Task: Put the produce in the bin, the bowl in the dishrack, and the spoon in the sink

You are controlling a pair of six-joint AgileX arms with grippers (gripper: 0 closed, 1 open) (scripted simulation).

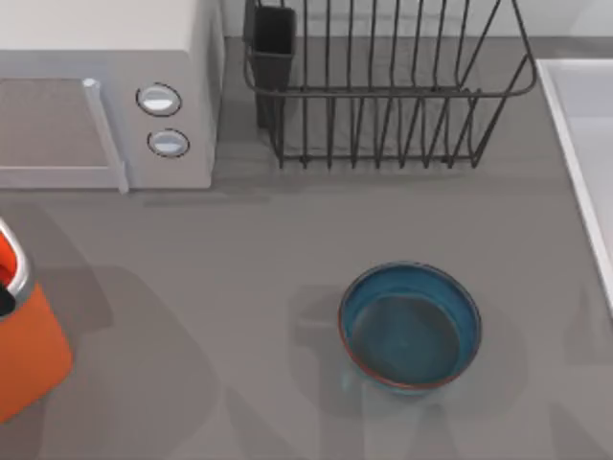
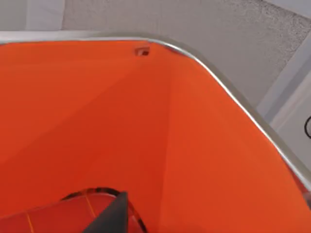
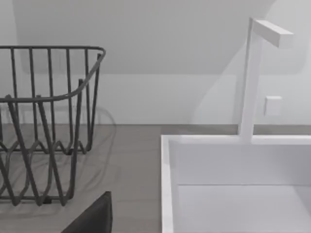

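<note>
The teal-blue bowl [image 1: 410,326] with its reddish-brown rim stands upright on the counter, right of centre and near the front. The orange bin [image 1: 29,355] with its grey rim is at the left edge. My left gripper [image 2: 112,218] hangs inside the bin [image 2: 97,121], close to an orange wall. A reddish rounded shape [image 2: 63,213] lies beside it; I cannot tell if this is the produce. The dark wire dishrack [image 1: 383,92] stands at the back, and the pale sink [image 1: 584,125] at the right edge. My right gripper [image 3: 92,218] sits between dishrack [image 3: 48,47] and sink [image 3: 167,184]. The spoon is out of view.
A white microwave [image 1: 105,57] with two round knobs fills the back left corner. The black utensil cup [image 1: 273,43] sits at the rack's left corner. A white faucet [image 3: 248,82] rises behind the sink. Bare grey counter lies between bin and bowl.
</note>
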